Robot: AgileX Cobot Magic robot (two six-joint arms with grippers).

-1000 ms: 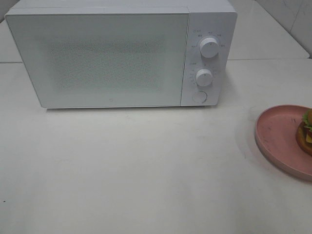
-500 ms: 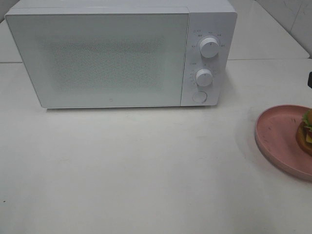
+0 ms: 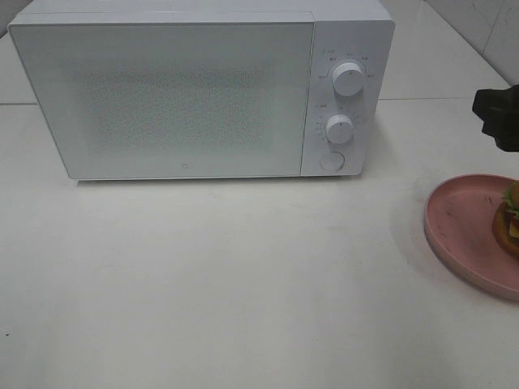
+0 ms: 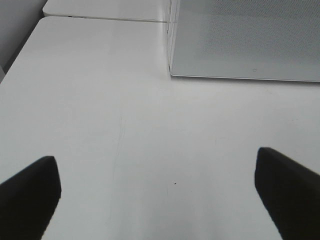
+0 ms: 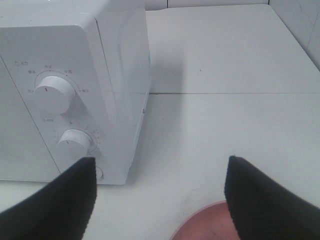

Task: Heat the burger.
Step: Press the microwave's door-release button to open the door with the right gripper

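Note:
The burger (image 3: 512,217) stands on a round pink plate (image 3: 461,225) at the table's right edge, with only its left part in the exterior view. A white microwave (image 3: 178,89) with its door shut stands at the back of the table. The black end of my right arm (image 3: 497,120) reaches in from the right edge, behind the plate. My right gripper (image 5: 161,167) is open and holds nothing; the plate's rim (image 5: 202,226) lies just below it and the microwave's knobs (image 5: 52,93) beside it. My left gripper (image 4: 156,167) hangs open over bare table.
The microwave has two white knobs (image 3: 348,79) and a round button (image 3: 331,161) on its right panel. Bare white tabletop (image 3: 243,275) spreads in front of it. A tiled wall (image 3: 495,32) rises at the back right.
The black end of my right arm has come into the exterior view from the right edge, moving left behind the plate. Nothing else has moved.

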